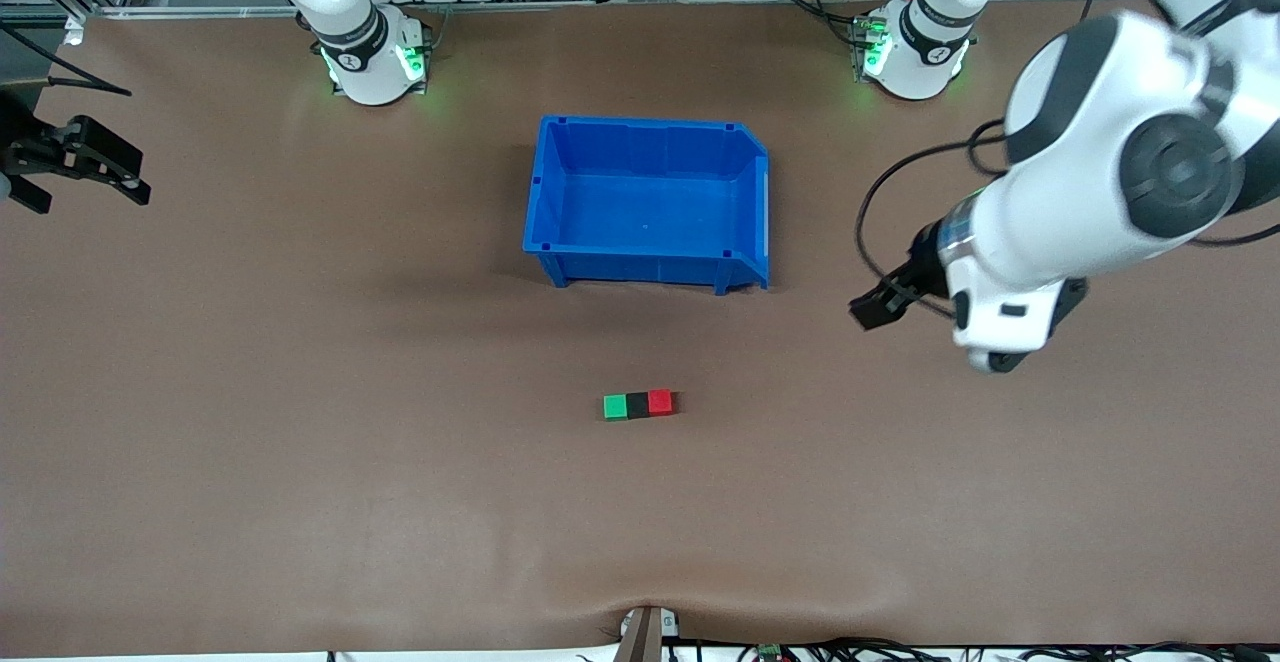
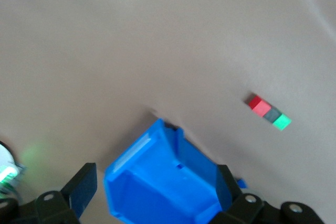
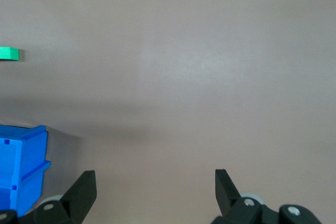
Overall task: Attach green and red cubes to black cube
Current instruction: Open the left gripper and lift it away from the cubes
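The green cube [image 1: 615, 407], the black cube [image 1: 637, 405] and the red cube [image 1: 660, 402] lie in one touching row on the table, black in the middle, nearer to the front camera than the blue bin [image 1: 650, 204]. The row also shows in the left wrist view: red [image 2: 255, 102], black [image 2: 272, 114], green [image 2: 282, 122]. My left gripper [image 1: 872, 309] [image 2: 155, 182] is open and empty, up over the table beside the bin toward the left arm's end. My right gripper [image 1: 135, 172] [image 3: 155, 179] is open and empty, over the table's right-arm end; its view shows the green cube [image 3: 9, 53].
The blue bin is empty and stands mid-table between the arm bases and the cubes; it also shows in the left wrist view [image 2: 157, 187] and the right wrist view [image 3: 21, 161]. The brown table [image 1: 300, 462] is bare around the cubes.
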